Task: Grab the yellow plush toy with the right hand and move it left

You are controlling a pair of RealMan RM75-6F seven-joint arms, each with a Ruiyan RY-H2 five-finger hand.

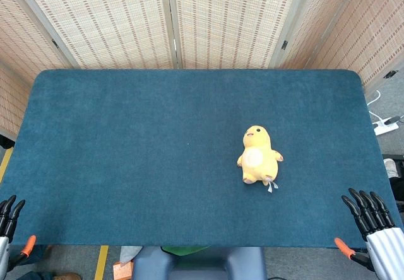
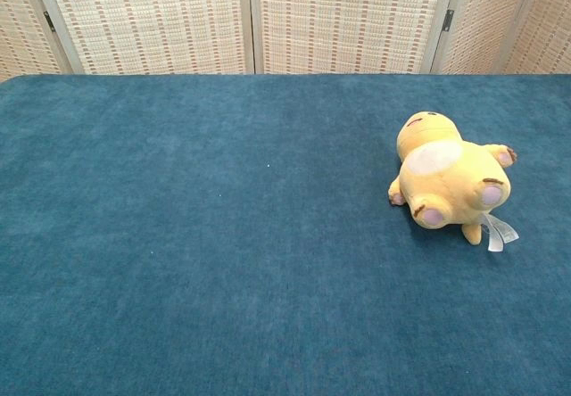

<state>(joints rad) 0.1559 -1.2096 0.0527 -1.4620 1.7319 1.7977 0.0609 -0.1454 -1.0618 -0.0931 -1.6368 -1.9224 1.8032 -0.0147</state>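
The yellow plush toy (image 1: 258, 156) lies on its back on the blue table (image 1: 139, 147), right of centre, head toward the far edge and white tag toward me. The chest view shows the plush toy (image 2: 449, 180) at the right, pink feet facing the camera. My right hand (image 1: 372, 226) hovers at the table's near right corner, fingers apart and empty, well to the right of and nearer than the toy. Off the near left corner, my left hand (image 1: 9, 226) is open and holds nothing. Neither hand appears in the chest view.
Woven folding screens (image 1: 208, 21) stand behind the table's far edge. A white power strip (image 1: 385, 127) lies on the floor beyond the right edge. The blue cloth (image 2: 196, 235) stretches wide to the toy's left.
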